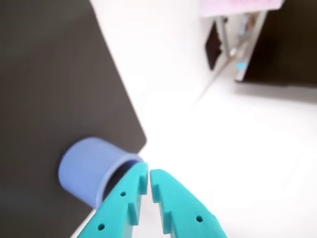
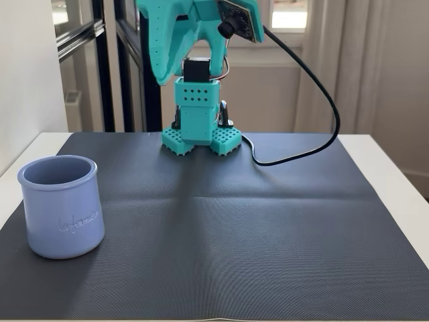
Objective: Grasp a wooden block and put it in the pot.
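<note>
Wrist view has the claw (image 1: pixel 149 176) nearly pinched together with nothing in it, hanging by the blue pot (image 1: pixel 89 168) on the mat's corner, no wooden block visible anywhere, so finding it comes next I guess.

The whole wrist view is soft: the pot (image 1: pixel 89 171) is a blurred blue shape with no readable script, and its mouth sits partly behind the teal gripper (image 1: pixel 148 179). The gripper's fingers run off the bottom edge, their bases unseen. Background clutter (image 1: pixel 237 39) at the top right is too smeared to name. The dark mat (image 1: pixel 49 74) leaves the picture at the left and top edges. In the fixed view, the arm (image 2: pixel 194 40) is cut by the top edge, its gripper's tip in frame. The mat's near corners are cropped at the bottom edge. The pot's inside bottom is hidden behind its front wall. The cable's (image 2: pixel 315 100) end disappears behind the arm's base (image 2: pixel 199 124).
</note>
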`<act>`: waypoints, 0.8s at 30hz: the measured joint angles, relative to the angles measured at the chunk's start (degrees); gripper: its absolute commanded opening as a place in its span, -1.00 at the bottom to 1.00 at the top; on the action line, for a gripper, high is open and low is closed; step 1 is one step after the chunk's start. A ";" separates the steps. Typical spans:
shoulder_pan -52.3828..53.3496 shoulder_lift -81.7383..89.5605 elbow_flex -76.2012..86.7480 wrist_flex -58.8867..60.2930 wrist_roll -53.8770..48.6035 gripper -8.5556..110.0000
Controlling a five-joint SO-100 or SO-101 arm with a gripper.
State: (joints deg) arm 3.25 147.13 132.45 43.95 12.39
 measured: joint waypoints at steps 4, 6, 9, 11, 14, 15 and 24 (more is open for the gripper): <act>-1.41 11.07 13.45 -7.56 0.00 -0.86; -1.41 16.79 19.69 -10.11 0.00 -0.86; -1.41 24.61 27.95 -11.69 0.09 -0.86; -1.32 28.83 32.17 -11.69 0.09 -0.86; -1.32 34.45 38.32 -11.69 0.26 -0.86; -1.32 36.21 40.34 -11.69 -0.18 -0.86; -1.41 46.41 47.11 -5.71 -0.70 -0.86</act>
State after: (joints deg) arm 1.85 193.54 179.56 38.23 11.69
